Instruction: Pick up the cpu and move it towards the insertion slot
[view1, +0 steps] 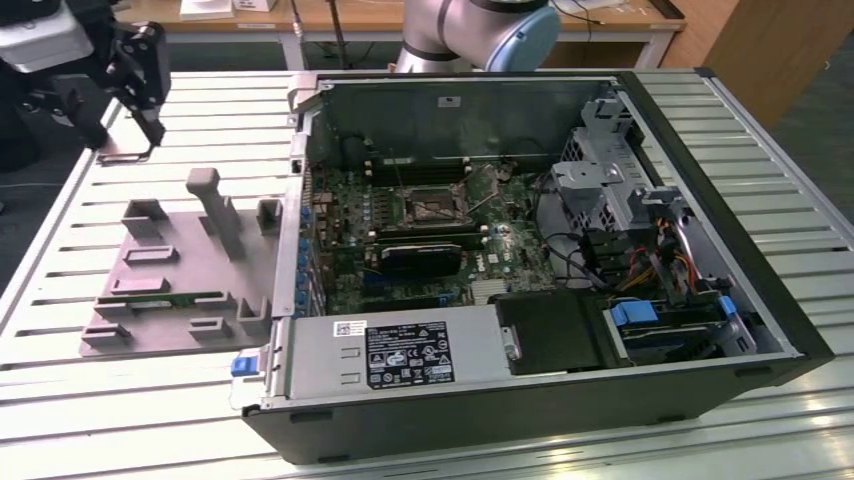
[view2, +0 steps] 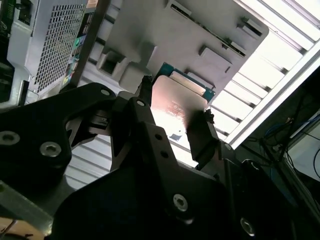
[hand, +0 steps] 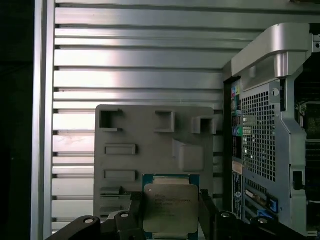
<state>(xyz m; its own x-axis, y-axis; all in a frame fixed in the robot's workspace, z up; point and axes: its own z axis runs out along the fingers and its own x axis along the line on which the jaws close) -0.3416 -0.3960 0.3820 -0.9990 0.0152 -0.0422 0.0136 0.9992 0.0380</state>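
Black tool (hand: 171, 210) grips flat silvery square cpu w/ green rim (hand: 171, 207) betw. its fingers, above grey moulded tray (hand: 150, 145).

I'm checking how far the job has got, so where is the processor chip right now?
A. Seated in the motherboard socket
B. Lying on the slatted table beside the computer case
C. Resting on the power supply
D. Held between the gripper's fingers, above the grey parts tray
D: in both wrist views the chip sits clamped in the gripper, with the grey tray behind it.

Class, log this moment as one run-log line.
claw: shut on cpu | position: raised above tray | slot: vacant
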